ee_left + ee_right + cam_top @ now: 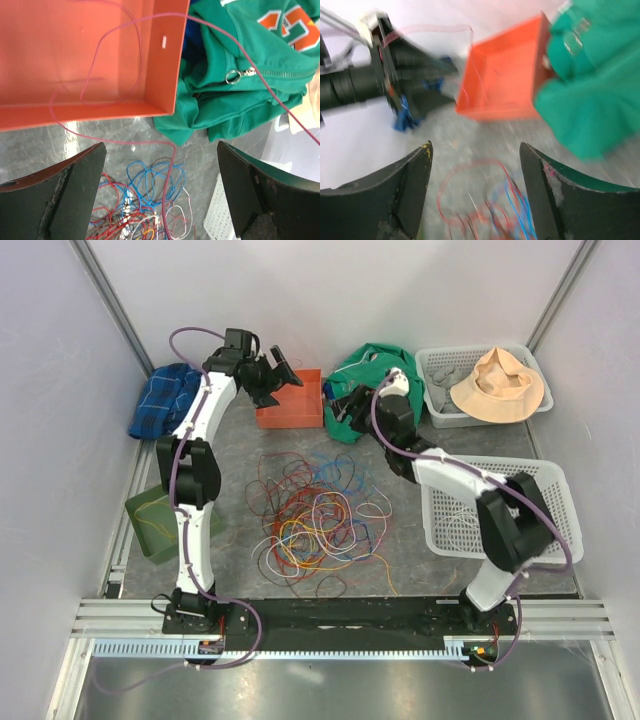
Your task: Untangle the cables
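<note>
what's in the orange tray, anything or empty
Not empty: a thin pink cable loops inside the orange tray and trails over its wall.

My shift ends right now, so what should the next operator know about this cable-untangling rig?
Left pincer: open, empty, above the orange tray's near edge.
Right pincer: open, empty, near the green jacket.
Cables: one tangle mid-table; a pink cable loops through the tray and back down into the tangle.
Done: a yellow cable lies apart in the green tray.
Left: the whole tangle.
</note>
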{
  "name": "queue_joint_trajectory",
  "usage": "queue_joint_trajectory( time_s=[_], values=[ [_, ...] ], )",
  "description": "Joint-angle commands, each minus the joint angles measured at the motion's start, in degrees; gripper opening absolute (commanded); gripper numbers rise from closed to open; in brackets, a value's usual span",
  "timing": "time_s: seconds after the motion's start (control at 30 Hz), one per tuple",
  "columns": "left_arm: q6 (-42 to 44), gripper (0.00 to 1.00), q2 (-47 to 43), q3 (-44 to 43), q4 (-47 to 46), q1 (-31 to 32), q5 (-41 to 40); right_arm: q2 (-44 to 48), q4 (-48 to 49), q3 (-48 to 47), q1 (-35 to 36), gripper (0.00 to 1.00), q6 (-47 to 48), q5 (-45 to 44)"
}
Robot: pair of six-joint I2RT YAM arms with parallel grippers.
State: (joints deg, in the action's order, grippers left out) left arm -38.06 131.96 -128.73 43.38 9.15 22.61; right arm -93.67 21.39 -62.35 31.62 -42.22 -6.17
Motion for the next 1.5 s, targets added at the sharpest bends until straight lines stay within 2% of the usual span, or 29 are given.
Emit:
queue_joint_trajectory(
  time_s=[0.0, 0.07, 0.1, 0.17, 0.2, 0.3, 0.43, 0.83, 1.1, 1.23, 1.33, 1.43, 1.47],
  values=[
    [2.55, 1.00, -5.31, 1.63, -0.05, 1.13, -2.39, -8.79, 10.96, -12.14, -1.12, 0.73, -4.01, 10.82],
    [3.26, 1.00, -5.49, 2.16, 0.04, 1.40, -4.23, -14.59, 8.24, -16.82, -1.12, 0.70, -4.62, 12.41],
    [3.78, 1.00, -5.49, 2.34, 0.04, 1.49, -4.85, -16.35, 8.23, -20.32, -1.73, 0.73, -5.93, 13.72],
    [4.57, 1.00, -5.22, 2.34, 0.04, 1.84, -6.08, -20.14, 14.09, -21.15, -2.70, 0.78, -10.06, 18.03],
    [4.84, 1.00, -5.05, 2.25, -0.04, 2.01, -6.52, -21.02, 17.08, -20.80, -3.40, 0.84, -15.12, 19.26],
    [5.02, 1.00, -4.35, 1.99, 0.04, 2.37, -8.02, -24.45, 26.40, -20.89, -4.45, 0.89, -23.31, 21.20],
    [5.10, 1.00, -3.64, 1.90, 0.04, 2.80, -8.72, -30.42, 37.84, -23.16, -5.60, 0.88, -33.00, 21.73],
    [5.37, 1.00, -3.73, 3.40, 0.13, 4.65, -11.62, -43.52, 44.27, -37.93, -6.22, 0.83, -46.28, 23.22],
    [4.84, 1.00, -3.73, 3.57, 0.04, 5.62, -12.06, -47.65, 41.03, -45.23, -6.22, 0.82, -48.93, 24.89],
    [4.84, 1.00, -4.26, 4.18, 0.13, 6.67, -12.41, -49.59, 38.73, -49.27, -6.13, 0.78, -48.84, 25.51],
    [4.93, 1.00, -4.69, 5.06, 0.13, 7.46, -13.03, -50.82, 37.06, -51.99, -6.13, 0.69, -48.93, 25.51],
    [4.93, 1.00, -5.05, 6.38, 0.04, 7.82, -13.47, -51.70, 36.36, -53.84, -6.13, 0.56, -49.28, 25.16],
    [4.93, 1.00, -5.22, 6.73, 0.04, 7.90, -13.64, -51.79, 36.18, -54.54, -6.21, 0.47, -49.28, 24.72]
  ],
)
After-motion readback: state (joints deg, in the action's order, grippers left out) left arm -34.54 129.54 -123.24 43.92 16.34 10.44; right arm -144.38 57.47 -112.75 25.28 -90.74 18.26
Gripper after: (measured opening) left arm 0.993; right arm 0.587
